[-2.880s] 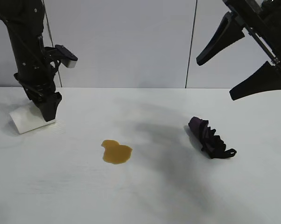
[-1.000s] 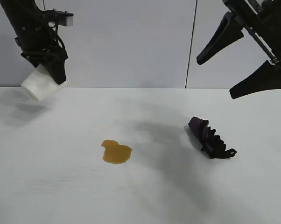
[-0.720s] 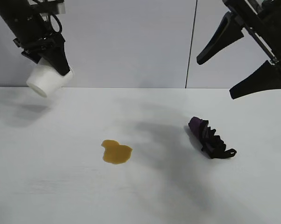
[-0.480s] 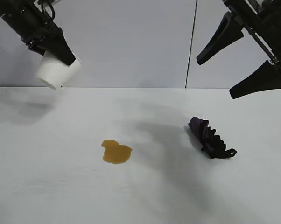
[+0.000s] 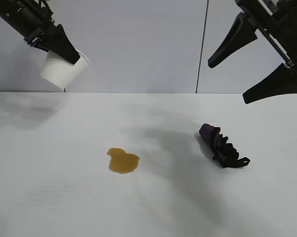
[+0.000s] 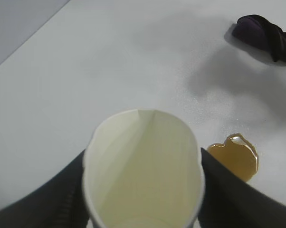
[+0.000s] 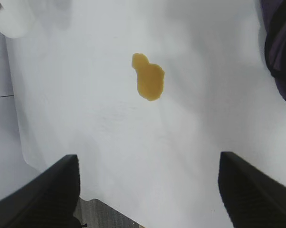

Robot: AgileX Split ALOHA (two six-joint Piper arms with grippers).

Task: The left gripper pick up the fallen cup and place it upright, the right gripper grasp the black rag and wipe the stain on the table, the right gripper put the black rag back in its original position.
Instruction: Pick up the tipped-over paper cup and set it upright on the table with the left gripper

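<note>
Two black robot arms reach in over a wide white counter (image 5: 50,197), one at each upper corner of the exterior view. Taking the amber-brown stain (image 5: 123,161) as the landmark: it lies on the counter a little left of centre, with bare white surface on every side of it.

Up and to the left of the stain, well above the counter, the left gripper (image 5: 64,49) holds the white paper cup (image 5: 62,69) in the air. Its jaws are part-way closed around the cup's wall, one finger on each side. The cup is tilted, its rim higher and turned toward the stain's side, its base lower and pointing away to the left. Nothing lies on the counter beneath the cup.

To the right of the stain, well apart from it, the black rag (image 5: 222,146) lies crumpled on the counter, an oblong bundle with dark purple folds. Open counter separates the two.

Above the rag, up and to the right of the stain, the right gripper (image 5: 257,74) hangs with its jaws spread wide and holding nothing. The counter's far edge meets a pale wall behind the stain.
</note>
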